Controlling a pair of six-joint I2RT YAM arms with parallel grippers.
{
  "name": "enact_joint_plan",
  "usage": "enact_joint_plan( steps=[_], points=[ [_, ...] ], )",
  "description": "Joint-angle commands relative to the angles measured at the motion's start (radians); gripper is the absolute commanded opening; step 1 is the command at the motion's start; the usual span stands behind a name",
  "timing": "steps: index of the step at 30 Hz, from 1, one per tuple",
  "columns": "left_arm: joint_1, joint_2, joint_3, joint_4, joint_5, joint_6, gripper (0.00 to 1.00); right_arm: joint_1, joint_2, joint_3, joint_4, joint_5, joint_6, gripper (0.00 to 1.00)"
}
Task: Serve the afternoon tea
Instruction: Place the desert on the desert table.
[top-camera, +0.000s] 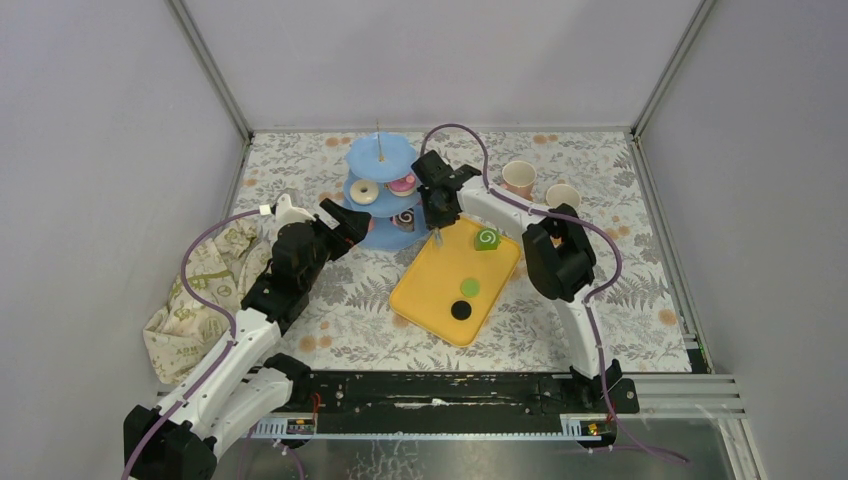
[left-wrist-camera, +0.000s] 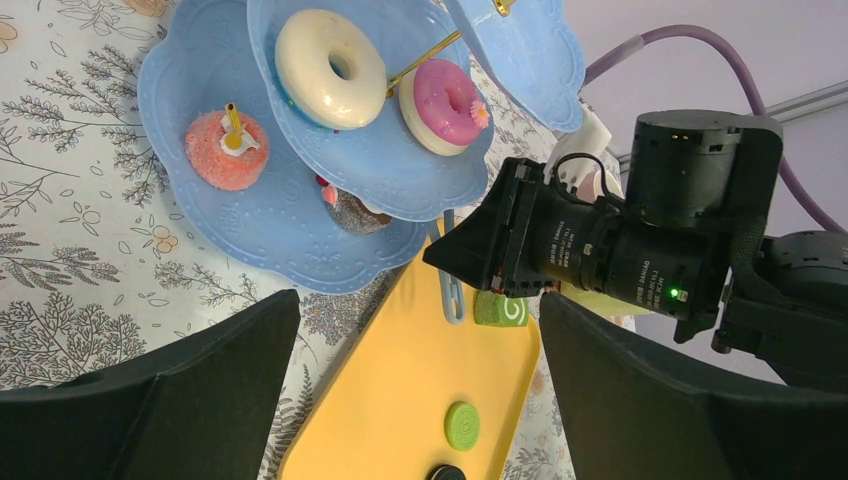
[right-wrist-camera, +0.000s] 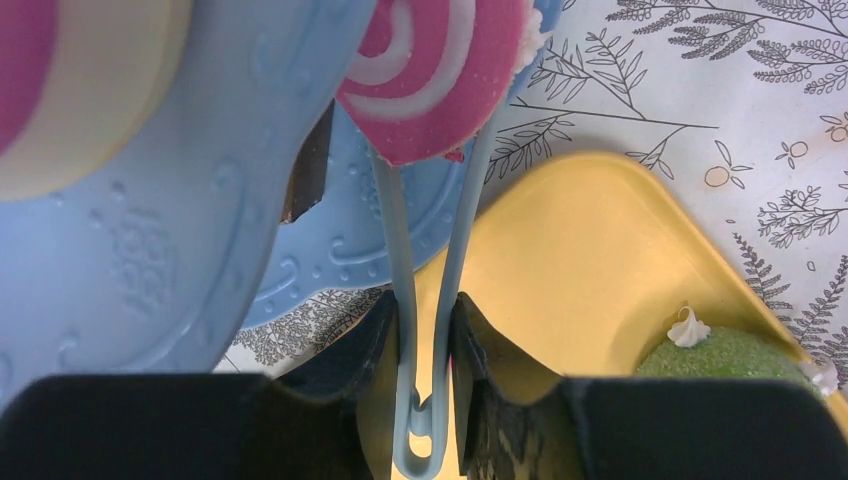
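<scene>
**A:** What sits on the light-blue three-tier stand (top-camera: 380, 160)?

**B:** On the middle tier there is a white doughnut (left-wrist-camera: 330, 55) on the left and a pink doughnut (left-wrist-camera: 445, 100) on the right. The bottom tier has an orange sugared pastry (left-wrist-camera: 225, 150) with a yellow stick on its left side. A brown pastry (left-wrist-camera: 355, 212) is half hidden under the middle tier, and a pink swirl roll (right-wrist-camera: 430, 70) is at the near right edge.

**A:** And the yellow tray (top-camera: 430, 285)?

**B:** It lies just to the near right of the stand and holds three pieces. A green cube with a white swirl (top-camera: 487, 238) is at its far right corner, a green disc (top-camera: 468, 287) is near the middle, and a black disc (top-camera: 461, 310) is nearer still.

**A:** Where are the mugs?

**B:** Both stand upright at the far right of the table, well apart from the stand. The pink mug (top-camera: 518, 178) is on the left and the pale cream mug (top-camera: 562, 195) is beside it. I cannot tell what is inside them.

**A:** What are the grippers doing?

**B:** The right gripper (right-wrist-camera: 425, 330) is clenched on the looped end of the blue tongs (right-wrist-camera: 392, 230), and the tong tips pinch the swirl roll from both sides. I cannot tell whether the roll rests on the tier. The left gripper (left-wrist-camera: 418, 310) gapes wide with nothing in it, to the near left of the stand.

**A:** Is there any writing you can read?

**B:** No. The crumpled beige cloth (top-camera: 200, 290) at the left has green lettering that is too small to read. The same goes for the white print on the right arm's black wrist, and the raised marks moulded into the stand's tier are illegible.
</scene>
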Motion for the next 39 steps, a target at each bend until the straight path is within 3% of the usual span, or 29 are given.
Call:
enact_joint_plan(
  steps=[1, 12, 39],
  points=[
    [0.003, -0.001, 0.001, 0.042, -0.014, 0.013, 0.97, -0.013, 0.028, 0.079, -0.032, -0.015, -0.018, 0.12],
    [0.003, 0.003, -0.005, 0.048, -0.004, 0.005, 0.97, -0.024, 0.069, 0.14, -0.041, -0.027, -0.014, 0.12],
    [0.005, -0.004, -0.014, 0.049, -0.004, 0.003, 0.97, -0.036, 0.046, 0.087, 0.047, -0.062, 0.02, 0.14]
  ],
)
